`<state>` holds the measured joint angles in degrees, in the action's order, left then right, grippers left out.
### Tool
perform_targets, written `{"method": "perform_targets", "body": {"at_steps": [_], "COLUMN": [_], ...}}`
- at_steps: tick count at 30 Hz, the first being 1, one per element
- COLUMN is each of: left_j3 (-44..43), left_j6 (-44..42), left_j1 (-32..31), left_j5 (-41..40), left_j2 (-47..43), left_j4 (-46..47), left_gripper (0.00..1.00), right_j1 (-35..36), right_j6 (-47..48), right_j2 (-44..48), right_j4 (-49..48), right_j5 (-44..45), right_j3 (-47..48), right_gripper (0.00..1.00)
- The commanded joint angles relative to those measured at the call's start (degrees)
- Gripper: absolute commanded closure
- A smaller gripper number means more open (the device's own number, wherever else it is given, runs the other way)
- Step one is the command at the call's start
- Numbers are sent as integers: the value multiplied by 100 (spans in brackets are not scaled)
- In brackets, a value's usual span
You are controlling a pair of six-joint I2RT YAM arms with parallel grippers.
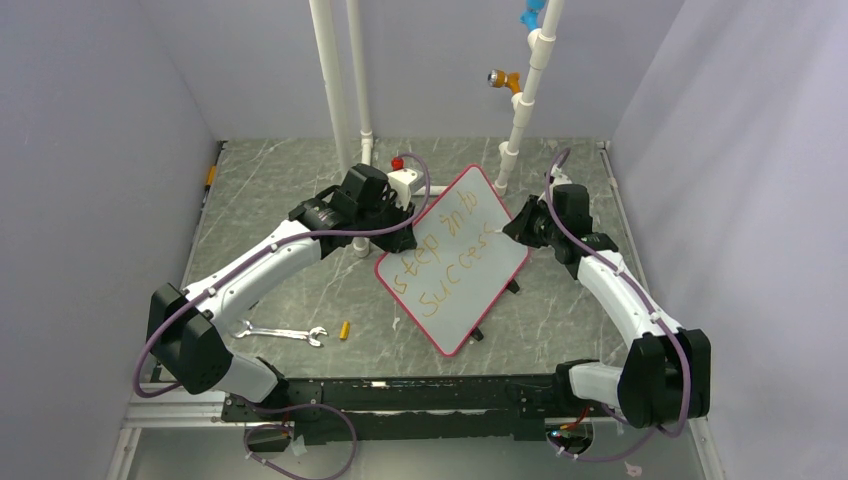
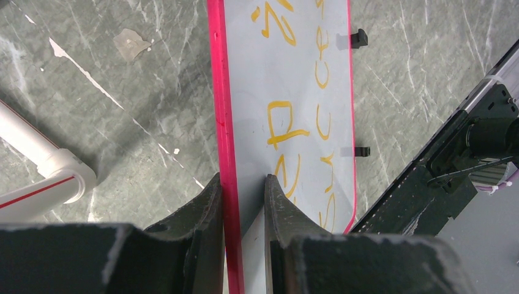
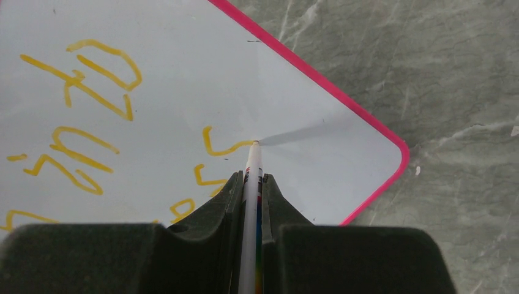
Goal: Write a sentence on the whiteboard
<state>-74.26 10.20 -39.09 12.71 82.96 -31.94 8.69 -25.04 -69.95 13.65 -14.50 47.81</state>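
The whiteboard [image 1: 478, 235], white with a red-pink rim, is propped tilted at the table's middle. My left gripper [image 1: 408, 228] is shut on its left rim [image 2: 227, 153], one finger on each face. The sentence [image 1: 450, 262] in orange-yellow letters runs in two lines, "step into" above "success". My right gripper [image 1: 512, 229] is shut on a thin white marker [image 3: 251, 184]. The marker's tip touches the board at the end of the last letter [image 3: 227, 146], near the board's right corner. Two black clips [image 2: 360, 38] show on the far edge in the left wrist view.
A silver wrench [image 1: 282, 333] and a small yellow cap [image 1: 345, 330] lie on the marble table left of the board. White pipes [image 1: 335, 90] stand at the back, one more [image 1: 530, 80] at the back right. Grey walls close both sides.
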Motion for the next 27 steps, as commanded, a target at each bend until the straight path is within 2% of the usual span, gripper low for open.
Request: {"method": "perform_targets", "body": {"at_steps": [1,14,27], "left_j3": [73,87,81], "left_j6": [-761,-756,-774], "left_j1": [-3,-3,-2], "left_j5": [-656,-654,-709], "left_j2": [-122,-148,-170], "left_j4": [-31,-33,-58], "left_gripper": [100,100,100], "right_j1": [-3,14,10], "right_j6": [154,80,-320], "right_j2": [-58,132,316], "right_j4": [128,268,14], "right_j5": [258,68,-733], "right_j3": [71,-357,-51], "right_gripper": [100,100,100]}}
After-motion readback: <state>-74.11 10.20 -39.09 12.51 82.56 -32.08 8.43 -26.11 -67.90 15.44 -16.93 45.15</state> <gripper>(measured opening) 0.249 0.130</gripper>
